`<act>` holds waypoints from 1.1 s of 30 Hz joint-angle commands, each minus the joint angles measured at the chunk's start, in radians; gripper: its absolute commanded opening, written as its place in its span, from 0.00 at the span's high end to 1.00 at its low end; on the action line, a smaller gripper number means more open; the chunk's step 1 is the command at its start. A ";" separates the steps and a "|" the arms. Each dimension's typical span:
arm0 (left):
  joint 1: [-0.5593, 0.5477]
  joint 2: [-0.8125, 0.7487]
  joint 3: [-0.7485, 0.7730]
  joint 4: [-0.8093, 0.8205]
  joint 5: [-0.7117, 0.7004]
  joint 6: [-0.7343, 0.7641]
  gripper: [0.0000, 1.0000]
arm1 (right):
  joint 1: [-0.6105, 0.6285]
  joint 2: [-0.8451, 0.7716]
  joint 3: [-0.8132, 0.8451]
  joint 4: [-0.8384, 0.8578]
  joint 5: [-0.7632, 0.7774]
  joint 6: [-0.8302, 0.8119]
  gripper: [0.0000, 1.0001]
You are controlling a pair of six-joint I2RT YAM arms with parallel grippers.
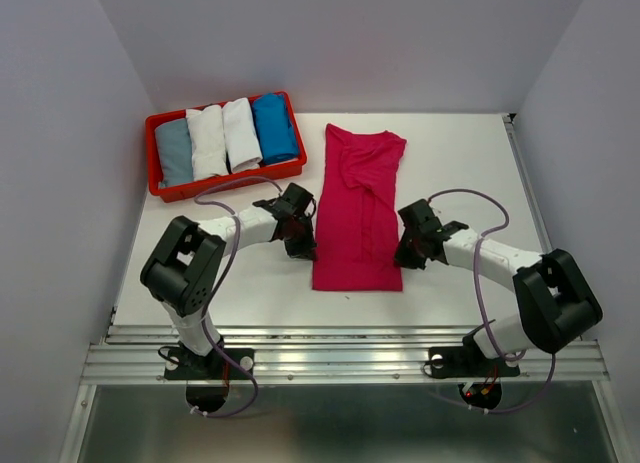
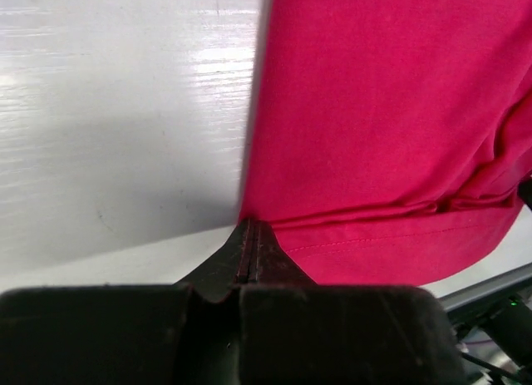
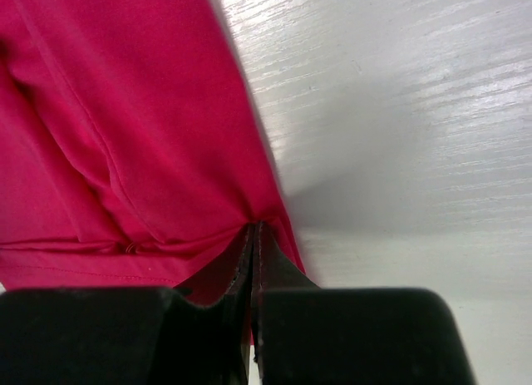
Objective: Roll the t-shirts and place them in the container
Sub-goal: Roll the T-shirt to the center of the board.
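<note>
A magenta-pink t-shirt (image 1: 358, 208), folded into a long strip, lies flat in the middle of the white table (image 1: 470, 163). My left gripper (image 1: 304, 246) is at the strip's left edge near the hem, shut on that edge. In the left wrist view the jaws (image 2: 249, 231) are pressed together at the border of the cloth (image 2: 382, 111). My right gripper (image 1: 407, 251) is at the strip's right edge, shut on it. In the right wrist view the cloth (image 3: 125, 111) puckers at the closed tips (image 3: 253, 231).
A red tray (image 1: 226, 179) at the back left holds rolled shirts: grey-blue (image 1: 174, 151), two white (image 1: 207, 141), bright blue (image 1: 273, 127). A metal rail (image 1: 350, 358) runs along the near table edge. Walls close in the left, right and back.
</note>
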 commanded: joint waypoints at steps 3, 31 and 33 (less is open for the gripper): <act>-0.019 -0.161 0.037 -0.044 -0.104 0.077 1.00 | -0.006 -0.107 0.030 -0.045 0.058 0.006 0.99; -0.075 -0.383 -0.378 0.175 0.089 -0.122 0.42 | -0.006 -0.322 -0.249 0.036 -0.179 0.120 0.62; -0.075 -0.368 -0.381 0.183 0.087 -0.124 0.46 | -0.006 -0.317 -0.256 0.046 -0.184 0.121 0.62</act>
